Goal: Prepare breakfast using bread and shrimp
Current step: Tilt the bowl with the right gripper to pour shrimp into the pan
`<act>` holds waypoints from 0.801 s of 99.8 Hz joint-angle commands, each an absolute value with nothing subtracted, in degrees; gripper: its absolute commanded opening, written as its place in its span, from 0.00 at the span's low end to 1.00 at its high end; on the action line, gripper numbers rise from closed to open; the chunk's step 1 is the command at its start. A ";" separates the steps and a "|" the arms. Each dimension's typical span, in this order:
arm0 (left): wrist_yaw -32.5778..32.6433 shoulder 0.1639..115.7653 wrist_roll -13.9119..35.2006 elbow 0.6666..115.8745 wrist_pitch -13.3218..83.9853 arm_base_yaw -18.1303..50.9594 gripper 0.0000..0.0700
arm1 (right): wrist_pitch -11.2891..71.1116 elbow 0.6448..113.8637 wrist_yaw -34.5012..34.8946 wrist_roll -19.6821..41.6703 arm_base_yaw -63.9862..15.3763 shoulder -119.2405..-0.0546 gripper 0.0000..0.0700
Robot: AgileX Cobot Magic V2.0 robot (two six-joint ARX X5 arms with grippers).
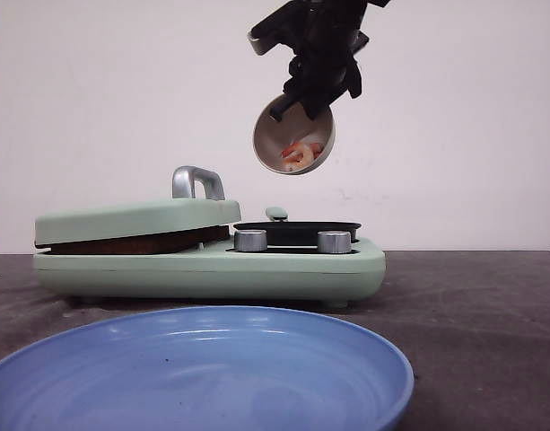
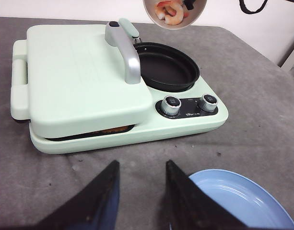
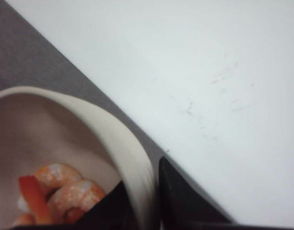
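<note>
Right hand (image 1: 303,101): clamped on bowl (image 1: 293,136) rim, tilted so shrimp (image 1: 298,153) are tipped toward pan (image 1: 297,231), upper centre.
Left hand (image 2: 139,191): fingers apart, nothing held.

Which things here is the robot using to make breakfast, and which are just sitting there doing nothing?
In use:
- shrimp
- bowl tipped over the black pan, pinched by the right gripper
- bread, just a brown edge showing under the closed lid
- green breakfast maker

Just sitting:
- blue plate, holding nothing
- left gripper, open, holding nothing
</note>
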State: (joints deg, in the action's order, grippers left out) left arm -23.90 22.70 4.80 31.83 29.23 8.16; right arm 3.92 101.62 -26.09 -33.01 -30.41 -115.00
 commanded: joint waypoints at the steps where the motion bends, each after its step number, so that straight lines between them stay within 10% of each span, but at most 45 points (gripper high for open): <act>1: -23.81 22.74 3.68 32.01 28.73 8.32 0.16 | 1.98 103.15 -28.91 -36.91 -31.09 -115.57 0.00; 80: -23.81 22.74 3.66 32.01 28.71 8.32 0.16 | -4.54 103.15 -41.76 -49.93 -34.39 -115.55 0.00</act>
State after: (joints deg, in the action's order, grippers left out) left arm -23.90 22.70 4.38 31.83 29.21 8.16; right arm -2.87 101.62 -40.91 -47.99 -33.54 -115.00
